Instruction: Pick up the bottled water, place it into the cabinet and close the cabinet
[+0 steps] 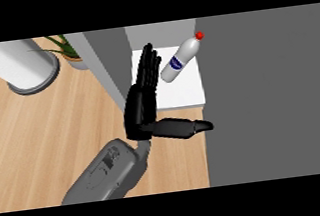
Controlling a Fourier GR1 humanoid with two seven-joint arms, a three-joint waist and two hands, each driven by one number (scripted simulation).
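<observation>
The single view looks from the robot's head steeply down onto the wooden desk [33,145], facing forward, away from the body. It sits near: the left forearm [104,177] comes in from the lower edge and the left hand [141,102] lies mid-frame (fingers pointing up the frame). The cabinet's white shelf [187,91] lies top centre, its grey front [273,91] filling the right side.

Matt wood grain is shown on the light-brown counter top [32,135]. Smooth plastic is seen on the white, red-capped bottle [179,63].
</observation>
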